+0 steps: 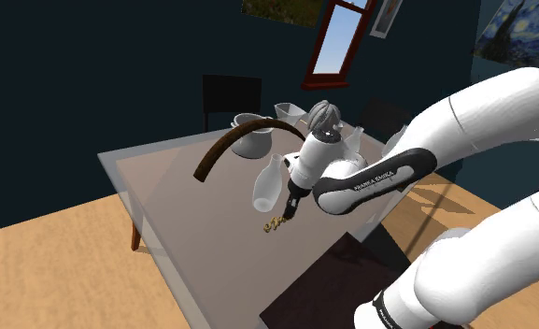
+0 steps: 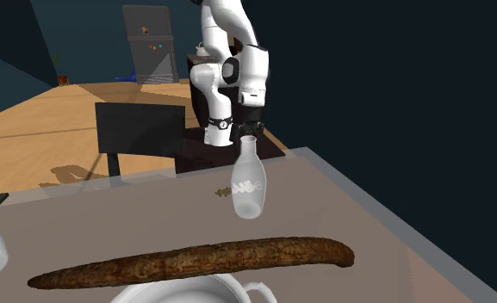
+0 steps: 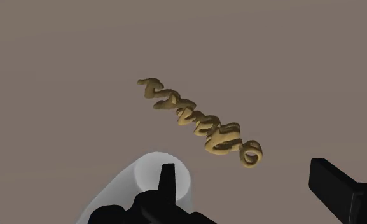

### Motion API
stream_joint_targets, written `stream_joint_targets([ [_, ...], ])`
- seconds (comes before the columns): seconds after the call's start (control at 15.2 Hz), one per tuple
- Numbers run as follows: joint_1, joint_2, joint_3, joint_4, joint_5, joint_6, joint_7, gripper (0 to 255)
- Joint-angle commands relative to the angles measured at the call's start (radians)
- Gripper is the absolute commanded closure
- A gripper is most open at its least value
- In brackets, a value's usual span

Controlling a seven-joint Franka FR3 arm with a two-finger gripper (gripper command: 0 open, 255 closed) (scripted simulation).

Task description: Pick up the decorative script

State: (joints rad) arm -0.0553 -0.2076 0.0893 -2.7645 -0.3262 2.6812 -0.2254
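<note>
- The worktop (image 1: 183,187) is a plain, matte grey-brown slab with a paler edge. It fills the background around the gripper in the wrist view.
- The decorative script (image 3: 201,121) is a small gold, looping piece lying flat on the bare worktop, near the edge that faces the dark stand (image 1: 323,280).
- The end effector (image 3: 245,175) hangs just above the script with its black fingers (image 3: 334,188) spread wide apart. They grip nothing, and the script lies ahead of the gap between them, untouched.
- A white bottle (image 2: 247,181) stands just beside the script. In the wrist view its base shows right behind one finger, though I cannot tell whether they touch.
- Further in on the worktop lies a long brown curved piece (image 2: 195,260), possibly bark or bread, arching off the surface in the shoulder view.
- A white cup (image 1: 248,131) stands near the curved piece, among other pale vessels at the far side.
- A dark chair (image 1: 232,93) stands at the worktop's far side against a deep blue wall (image 1: 90,75).
- On the wall are a red-framed window (image 1: 337,42) showing blue sky and a swirling blue painting (image 1: 519,33).
- The floor (image 1: 43,271) is light wood boards.
- In the second exterior view a grey cabinet (image 2: 156,43) stands far behind the arm, and a black area lies along that view's right.
</note>
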Motion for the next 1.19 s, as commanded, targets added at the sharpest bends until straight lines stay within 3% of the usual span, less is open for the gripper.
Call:
stream_joint_targets([
  [0.0,-0.042,0.106,0.016,0.022,-0.112,0.087,0.050,0],
  [0.2,-0.084,0.258,0.010,0.077,-0.361,0.173,0.200,0],
  [0.33,-0.073,0.339,-0.024,0.119,-0.507,0.205,0.296,0],
  [0.79,-0.016,0.466,-0.111,0.175,-0.723,0.265,0.495,0],
  [0.92,-0.009,0.476,-0.119,0.180,-0.740,0.270,0.511,0],
  [0.99,-0.008,0.477,-0.119,0.180,-0.742,0.270,0.513,255],
  [1.12,-0.008,0.477,-0.120,0.180,-0.742,0.270,0.514,255],
])
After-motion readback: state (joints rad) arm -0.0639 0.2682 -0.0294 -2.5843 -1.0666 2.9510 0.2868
